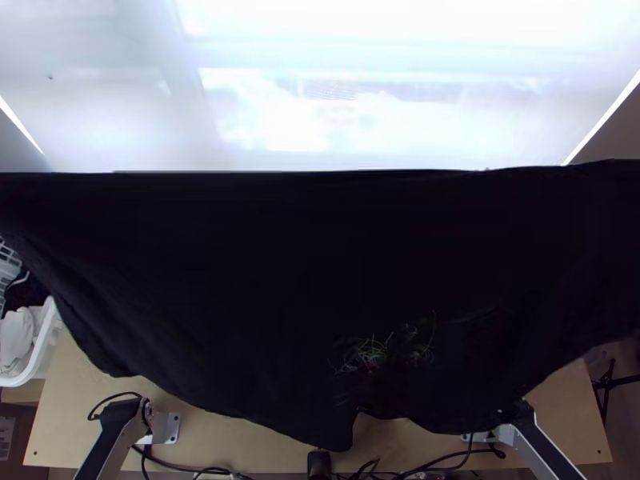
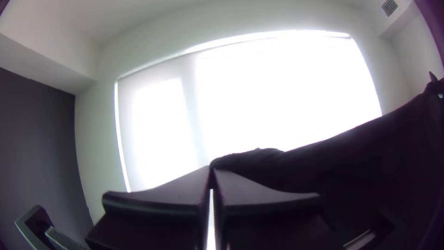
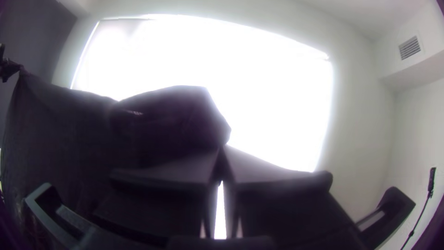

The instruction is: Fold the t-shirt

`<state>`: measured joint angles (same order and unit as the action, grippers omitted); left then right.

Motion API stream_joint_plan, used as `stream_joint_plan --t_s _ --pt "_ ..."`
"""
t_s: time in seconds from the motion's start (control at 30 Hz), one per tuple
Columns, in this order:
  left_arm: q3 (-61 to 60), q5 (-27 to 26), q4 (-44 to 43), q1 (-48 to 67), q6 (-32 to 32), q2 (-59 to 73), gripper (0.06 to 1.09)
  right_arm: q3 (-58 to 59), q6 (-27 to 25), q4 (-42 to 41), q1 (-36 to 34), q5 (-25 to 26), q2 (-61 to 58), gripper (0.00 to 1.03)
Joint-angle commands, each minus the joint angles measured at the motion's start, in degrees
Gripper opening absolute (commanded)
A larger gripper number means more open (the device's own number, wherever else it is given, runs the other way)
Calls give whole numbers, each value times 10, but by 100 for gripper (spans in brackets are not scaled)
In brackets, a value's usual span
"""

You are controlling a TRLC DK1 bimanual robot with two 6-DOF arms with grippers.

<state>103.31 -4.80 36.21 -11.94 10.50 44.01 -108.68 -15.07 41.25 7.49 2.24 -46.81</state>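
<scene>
The black t-shirt hangs stretched wide between the arms, its lower part draping over the table, with a small coloured patch near its lower middle. In the left wrist view my left gripper is shut on an upper edge of the t-shirt. My right gripper is likewise closed on the t-shirt, which bunches up over its fingertips. Each wrist view shows the other gripper at the cloth's far upper corner. How the cloth is layered cannot be told.
Bare wood of the table shows along the near edge, with black cables and the arms' bases. A white basket holding light cloth stands at the left. A bright window lies beyond.
</scene>
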Motion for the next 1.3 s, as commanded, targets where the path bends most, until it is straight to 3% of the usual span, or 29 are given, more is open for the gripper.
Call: stream_joint_plan --t_s 0.0,0.27,0.43,0.8,1.27 --pt "-210 -14 -47 16 -13 -19 9 220 30 -117 18 -6 14 3" --pt "-406 13 -194 56 -23 24 9 417 46 -298 31 -6 -90 3" --pt "-468 29 -293 70 -22 106 9 447 50 -389 24 -9 -217 3" --pt "-420 87 -466 87 -12 364 9 292 46 -458 20 -20 -509 3" --pt "-304 122 -525 83 -9 583 9 109 42 -465 26 -19 -730 3"
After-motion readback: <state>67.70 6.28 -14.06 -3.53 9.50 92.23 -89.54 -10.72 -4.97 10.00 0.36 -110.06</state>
